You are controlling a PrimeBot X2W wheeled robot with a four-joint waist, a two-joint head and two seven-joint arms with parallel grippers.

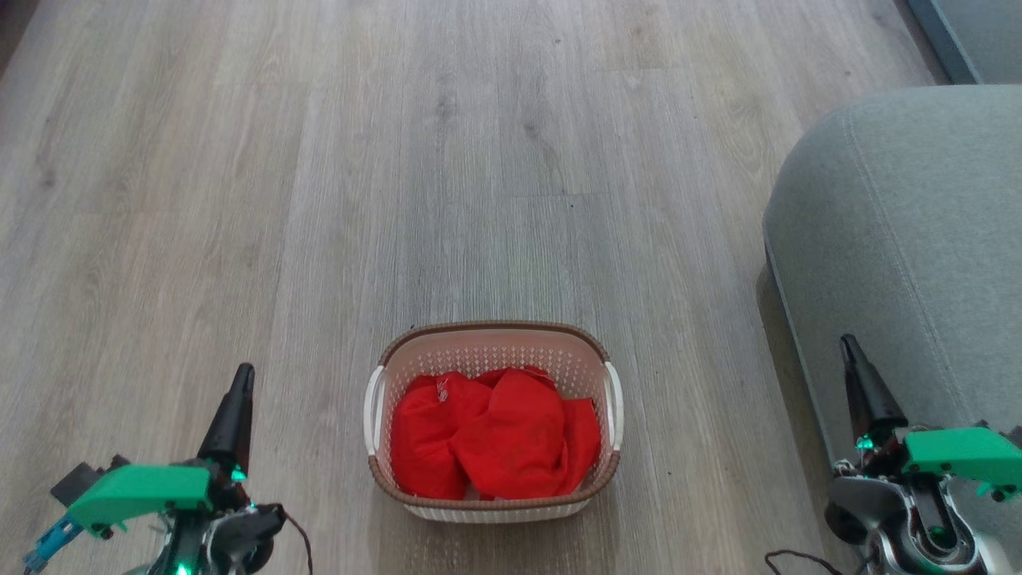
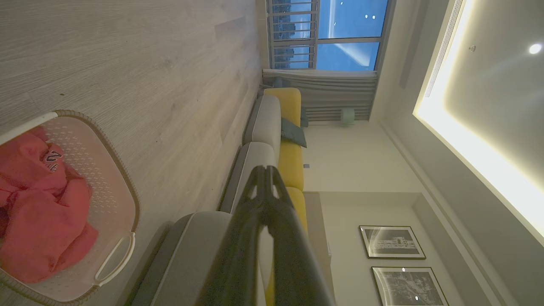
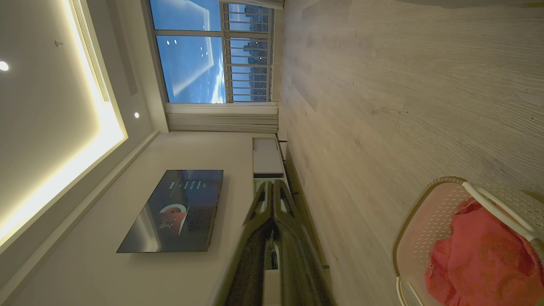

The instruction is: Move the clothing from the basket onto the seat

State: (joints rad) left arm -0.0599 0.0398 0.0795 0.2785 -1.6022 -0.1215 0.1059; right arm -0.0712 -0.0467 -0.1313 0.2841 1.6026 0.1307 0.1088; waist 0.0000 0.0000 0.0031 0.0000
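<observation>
Clothing (image 1: pixel 495 435), head view: both red garments lay bunched in the basket (image 1: pixel 495 329), which stood on the wood floor (image 1: pixel 399 160) straight ahead. The seat (image 1: pixel 902 239) stood off to the right, apart from the basket, and we saw nothing red on the part in view. We judged the task to be at its first step, with the reach not yet begun. The left gripper (image 1: pixel 242 375) sat low on the left and the right gripper (image 1: pixel 848 345) low on the right, by the seat's edge. Each had its two fingers pressed together into one point, holding nothing. The clothing lay between them, somewhat nearer the left gripper and touching neither.

Left wrist view: the jaws met at the tips, empty, and pointed across the room toward a sofa (image 2: pixel 291 144). We noted the basket and clothing at that view's lower left, well off the line of the fingers.

Right wrist view: the jaws were likewise closed and empty, aimed toward the wall beside a television (image 3: pixel 174 208). The basket and clothing sat in the lower right corner, again off the fingers' line.

Next move, in our judgement: one arm should part its jaws, swing over the basket and descend on a raised fold of the top garment. It should pinch fabric only, clear of the perforated wall and handles. The light basket might shift if the cloth snagged.
</observation>
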